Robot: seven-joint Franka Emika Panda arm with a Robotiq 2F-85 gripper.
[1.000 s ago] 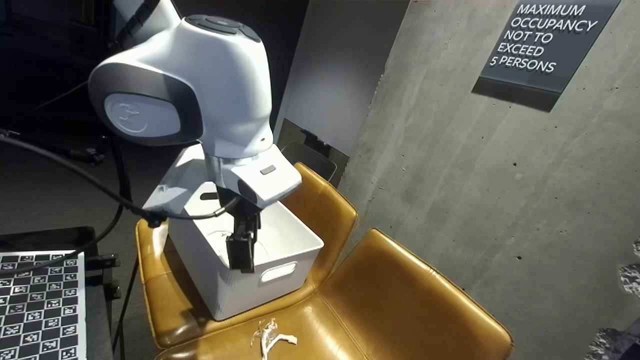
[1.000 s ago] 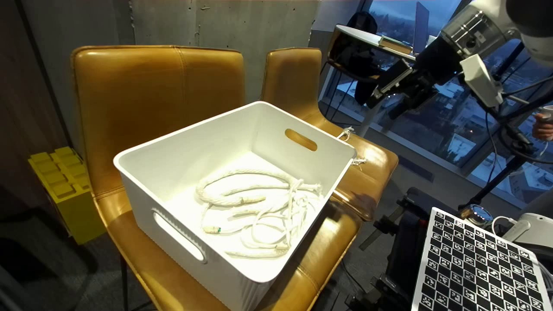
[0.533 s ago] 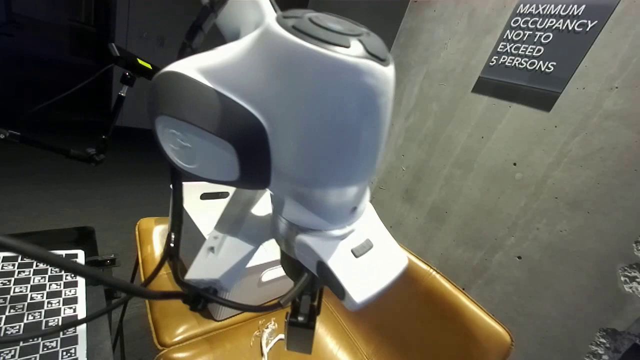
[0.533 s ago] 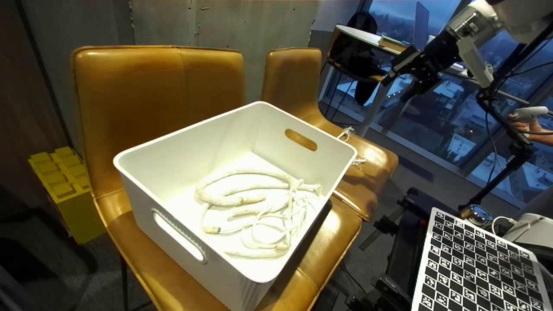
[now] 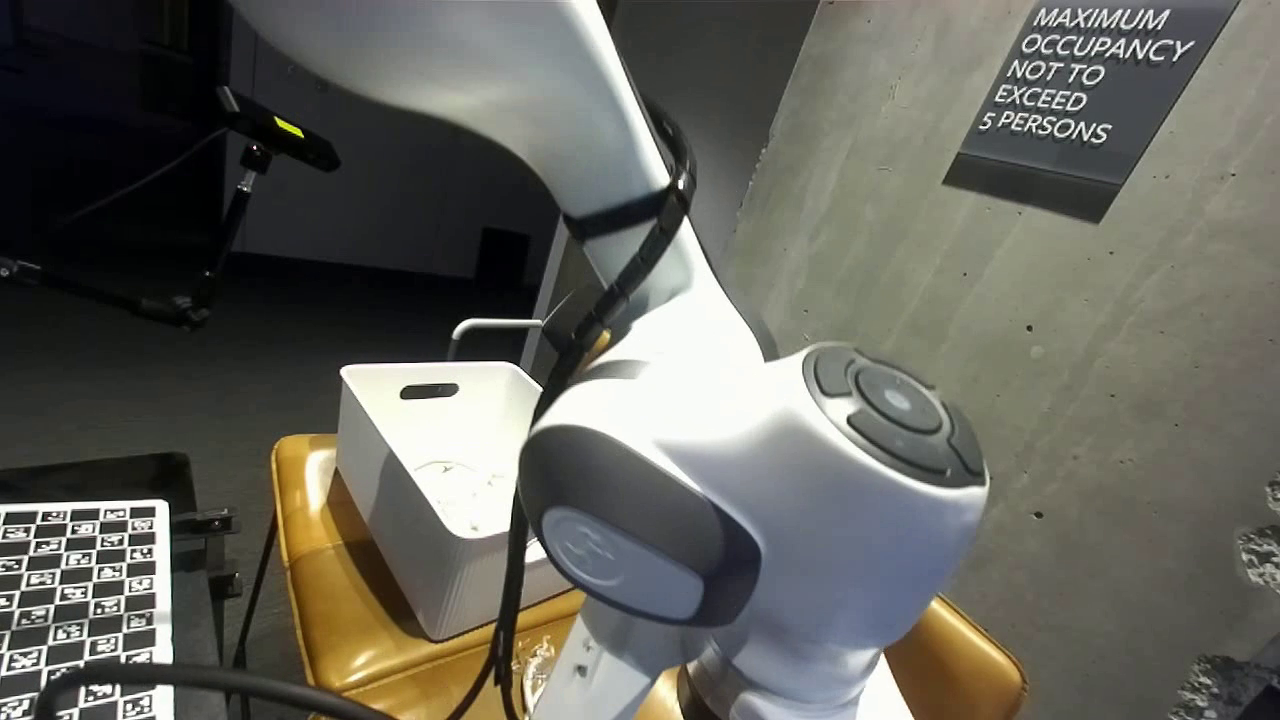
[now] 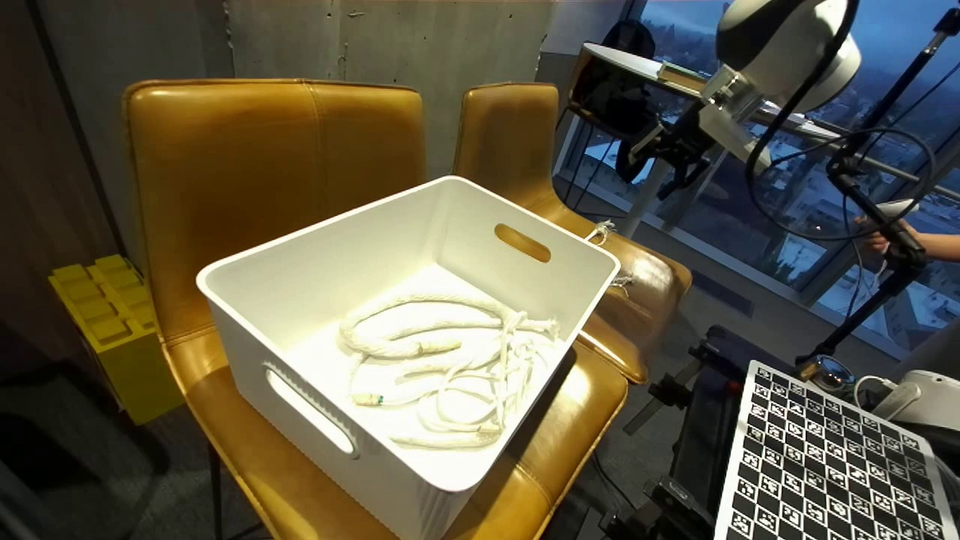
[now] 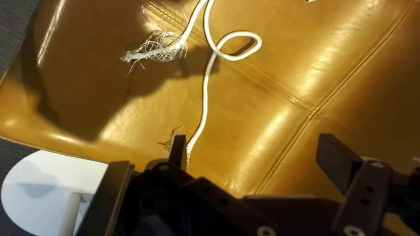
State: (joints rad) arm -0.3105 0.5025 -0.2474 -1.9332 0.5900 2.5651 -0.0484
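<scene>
My gripper (image 7: pixel 252 144) stands wide open in the wrist view, with nothing between its fingers. Below it is a tan leather chair seat (image 7: pixel 242 118). A thin white cord (image 7: pixel 205 95) lies there, looped once, its lower end passing behind the left finger (image 7: pixel 178 147). Further up, a frayed white cord end (image 7: pixel 160 49) rests on the leather. In an exterior view the gripper (image 6: pixel 654 171) hangs above and beyond this seat, apart from it; elsewhere the arm (image 5: pixel 800 540) fills the foreground and the gripper is out of frame.
A white bin (image 6: pixel 315 259) holding thick rope (image 6: pixel 431 298) and thinner cords stands on the neighbouring chair (image 6: pixel 277 150). A checkered board (image 6: pixel 832 457) is at the right. A concrete wall (image 5: pixel 1000 400) rises behind the chairs. A person's hand (image 6: pixel 889 232) holds a white device near a stand.
The arm has swung from over the bin to above the neighbouring seat with the cords, coming nearer the camera in an exterior view. The gripper stays open; bin and ropes have not moved.
</scene>
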